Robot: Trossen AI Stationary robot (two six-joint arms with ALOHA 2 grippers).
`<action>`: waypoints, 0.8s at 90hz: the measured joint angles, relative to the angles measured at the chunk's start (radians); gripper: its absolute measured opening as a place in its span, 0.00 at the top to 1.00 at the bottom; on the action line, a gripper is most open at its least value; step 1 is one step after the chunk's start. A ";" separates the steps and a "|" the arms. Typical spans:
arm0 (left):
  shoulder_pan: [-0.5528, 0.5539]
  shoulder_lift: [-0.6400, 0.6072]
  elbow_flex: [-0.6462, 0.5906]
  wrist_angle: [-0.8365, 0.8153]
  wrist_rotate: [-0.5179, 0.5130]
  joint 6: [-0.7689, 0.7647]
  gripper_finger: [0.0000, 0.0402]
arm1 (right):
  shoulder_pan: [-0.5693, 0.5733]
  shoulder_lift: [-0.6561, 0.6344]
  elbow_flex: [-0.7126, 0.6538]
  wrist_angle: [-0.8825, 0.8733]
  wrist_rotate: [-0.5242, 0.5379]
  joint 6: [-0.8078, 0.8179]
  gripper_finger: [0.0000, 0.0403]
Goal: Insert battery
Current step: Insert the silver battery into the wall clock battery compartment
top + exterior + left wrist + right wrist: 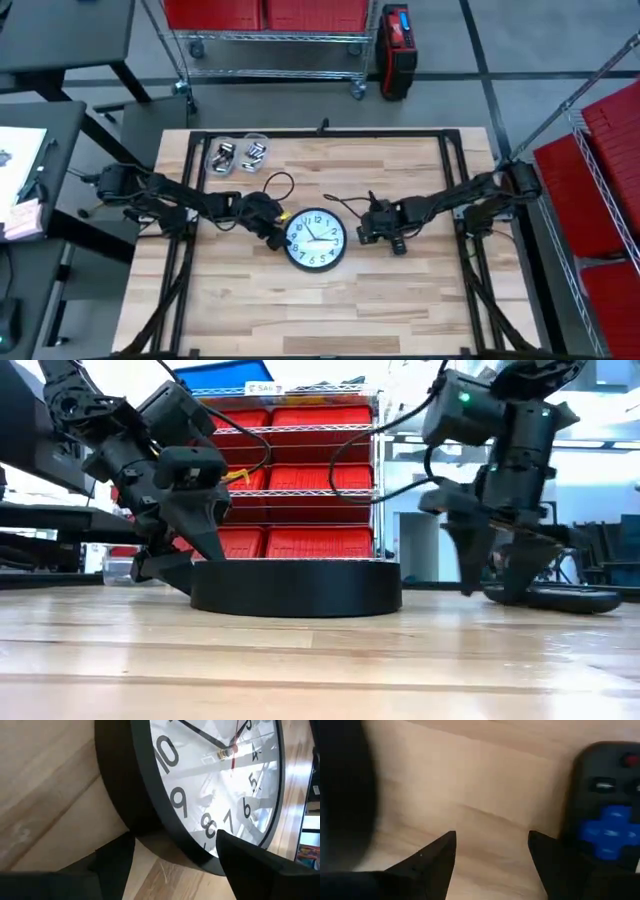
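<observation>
Clock (316, 240) rim sits between spread left end effector (172, 852) fingers (right end effector (492, 851) likewise spread).

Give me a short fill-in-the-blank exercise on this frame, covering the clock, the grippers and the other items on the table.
1. The wall clock lies flat with its face turned ____.
2. The left gripper has its open fingers astride the clock's ____.
3. The open right gripper hovers beside a black ____ with blue buttons.
4. The two clear containers sit near the table's far ____ corner.

Missing words: up; rim; remote control; left
</observation>
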 joint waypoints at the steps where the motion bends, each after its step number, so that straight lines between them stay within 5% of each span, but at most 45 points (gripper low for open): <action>1: 0.000 0.000 0.000 0.000 0.000 0.000 0.36 | 0.000 -0.004 0.000 0.000 -0.003 0.000 0.41; 20: 0.000 0.000 0.000 0.004 0.000 -0.013 0.36 | 0.012 -0.038 0.002 0.279 -0.009 -0.006 0.41; 43: 0.000 0.000 0.000 0.011 0.002 -0.002 0.36 | 0.025 0.163 0.001 0.629 -0.013 0.025 0.41; 72: 0.000 -0.001 -0.002 0.006 0.006 0.028 0.36 | 0.069 0.252 0.006 0.671 0.016 0.073 0.40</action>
